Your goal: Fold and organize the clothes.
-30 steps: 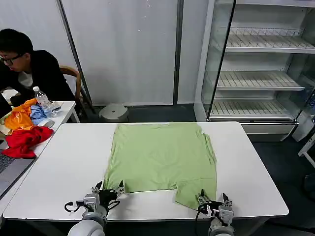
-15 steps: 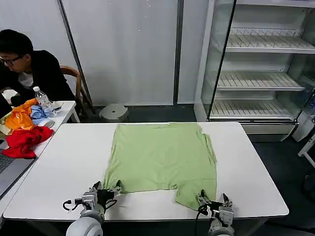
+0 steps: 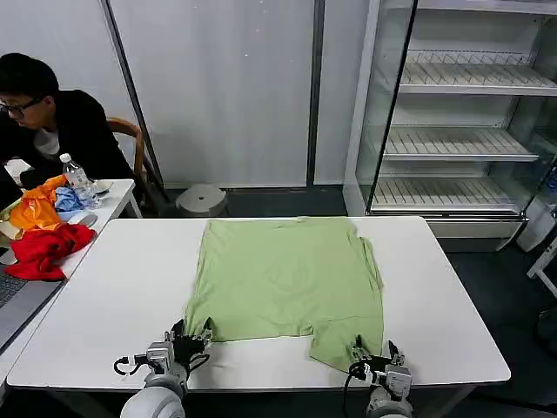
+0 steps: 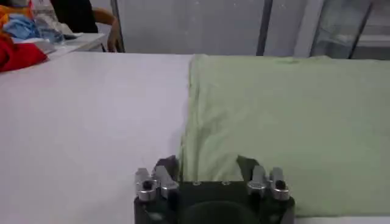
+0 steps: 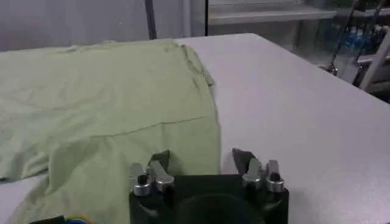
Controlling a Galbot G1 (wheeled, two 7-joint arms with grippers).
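Note:
The clothes are one light green shirt [image 3: 287, 279], spread flat in the middle of the white table [image 3: 113, 296], with a short flap hanging lower at its near right. My left gripper [image 3: 191, 334] is open at the shirt's near left corner. In the left wrist view, the hem of the shirt [image 4: 274, 109] lies between the left gripper's [image 4: 207, 163] spread fingers. My right gripper [image 3: 374, 353] is open at the near right corner. In the right wrist view, the side edge of the shirt [image 5: 109, 97] runs between the right gripper's [image 5: 201, 158] fingers.
A side table on the left holds a red cloth [image 3: 43, 248], orange and blue garments [image 3: 43, 207] and a water bottle [image 3: 77, 179]; a person sits behind it. A glass-door shelf cabinet [image 3: 461, 122] stands at the back right. Bare table flanks the shirt.
Both grippers have shifted only slightly at the near hem and stay open. The shirt lies as before.

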